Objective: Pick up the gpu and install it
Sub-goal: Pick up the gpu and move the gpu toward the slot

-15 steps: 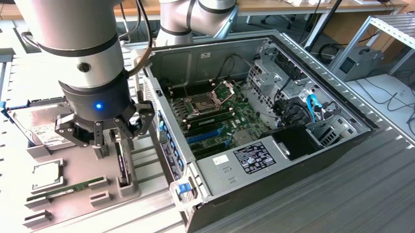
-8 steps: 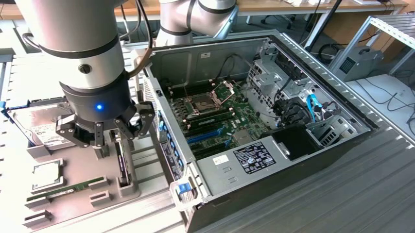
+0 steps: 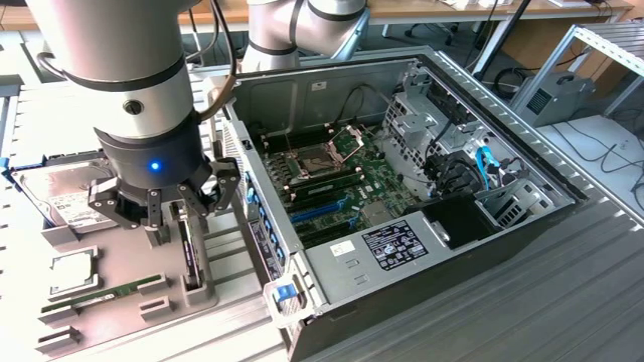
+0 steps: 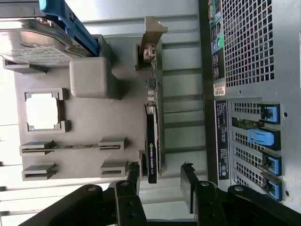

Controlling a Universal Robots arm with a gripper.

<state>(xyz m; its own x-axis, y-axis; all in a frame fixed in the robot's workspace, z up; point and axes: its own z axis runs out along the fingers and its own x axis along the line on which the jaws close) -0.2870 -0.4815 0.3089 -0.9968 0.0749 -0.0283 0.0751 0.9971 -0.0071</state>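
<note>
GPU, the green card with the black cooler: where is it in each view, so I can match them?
Exterior view: the gpu stands on edge in the grey holder beneath the open claw, at the exterior view's left.
Wrist view: the gpu stands just beyond the claw, in that holder.
Shared landmark: the silver hard drive with white label.

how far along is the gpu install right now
Early, nothing looks done. The gpu stands on edge in its slot on the grey tray, not lifted. In hand: the open tool hovers at one end of the card, fingers lined up on either side, not gripping. Left: the lift and the install; the open computer case has no card in its blue slots.
</note>
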